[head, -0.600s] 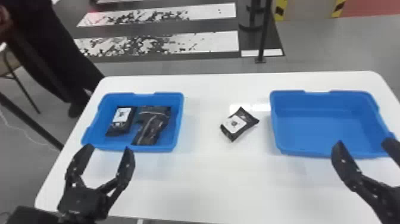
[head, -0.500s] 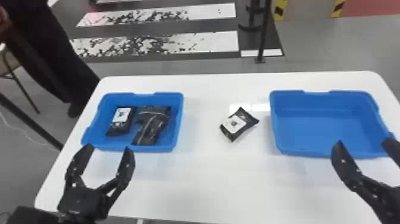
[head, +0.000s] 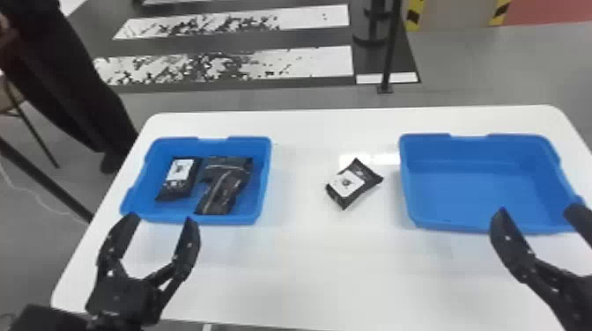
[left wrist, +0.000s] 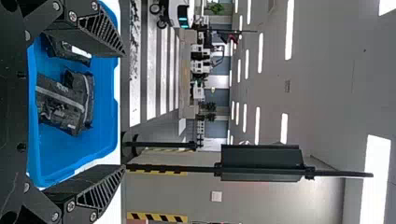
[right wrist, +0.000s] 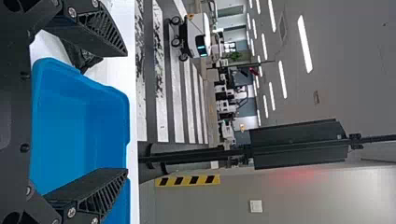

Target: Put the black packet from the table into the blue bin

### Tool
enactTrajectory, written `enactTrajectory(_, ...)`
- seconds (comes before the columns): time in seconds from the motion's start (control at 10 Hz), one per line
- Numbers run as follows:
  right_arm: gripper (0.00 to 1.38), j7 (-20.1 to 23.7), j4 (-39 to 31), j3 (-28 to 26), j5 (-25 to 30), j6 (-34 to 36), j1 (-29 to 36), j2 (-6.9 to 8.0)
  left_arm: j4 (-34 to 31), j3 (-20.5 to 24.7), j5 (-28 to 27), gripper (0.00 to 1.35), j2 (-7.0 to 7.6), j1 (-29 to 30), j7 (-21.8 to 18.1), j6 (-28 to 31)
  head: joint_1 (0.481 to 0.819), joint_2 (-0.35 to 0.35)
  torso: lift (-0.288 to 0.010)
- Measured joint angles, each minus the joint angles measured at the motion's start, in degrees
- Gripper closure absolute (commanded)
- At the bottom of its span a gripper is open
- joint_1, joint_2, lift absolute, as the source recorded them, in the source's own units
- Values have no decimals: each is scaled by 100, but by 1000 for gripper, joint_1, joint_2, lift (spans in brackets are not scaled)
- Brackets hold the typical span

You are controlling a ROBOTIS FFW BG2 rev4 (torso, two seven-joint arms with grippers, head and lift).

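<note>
In the head view, with the white table [head: 308,273] as a clock face and twelve at its far edge, two blue bins sit on it. The left bin [head: 262,176] is at ten o'clock and holds one black packet with a white label [head: 178,178]. Beside that lies dark, crumpled packaging [head: 224,185], which may be one piece or two overlapping. The right bin [head: 407,193] is at two o'clock, its plain blue floor in sight. The task's black packet [head: 359,180] lies on the table between the bins, nearer the right one, just off centre towards one o'clock, its white label facing up.

There are two grippers. The left gripper [head: 160,218] is at eight o'clock, its two fingers spread wide with nothing between them. The right gripper [head: 539,211] is at four o'clock, also wide open and holding nothing.

The left wrist view gives a closer look at the left bin's contents, including a pale grey band [left wrist: 60,97] across the dark packaging. The right wrist view catches part of the task's packet behind one finger. Both wrist views add ceiling lights [right wrist: 305,44], one wheeled white machine [right wrist: 197,37] and one black panel [right wrist: 299,144] on a stand.
</note>
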Motion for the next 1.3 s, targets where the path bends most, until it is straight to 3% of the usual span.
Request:
enactTrajectory(0.2, 136, 0, 0, 0, -10, 0, 0, 0, 0, -167, -89, 183, 3, -105, -19, 89, 695, 100, -110)
enactTrajectory(0.3, 137, 0, 3, 0, -24, 0, 0, 0, 0, -393, -139, 183, 67, -230, -39, 227, 695, 84, -110)
enactTrajectory(0.6, 137, 0, 17, 0, -36, 0, -15, 0, 35, -1197, -394, 180, 383, -861, -210, 912, 695, -65, -110)
enactTrajectory(1.0, 137, 0, 54, 21, -23, 0, -58, 0, 784, -1444, -1530, 102, 222, -2283, -929, 1864, 695, -135, -110)
enactTrajectory(1.3, 137, 0, 89, 34, -29, 0, -95, 0, 1758, -2122, -2012, 101, 266, -3292, -1094, 2201, 695, -203, -110)
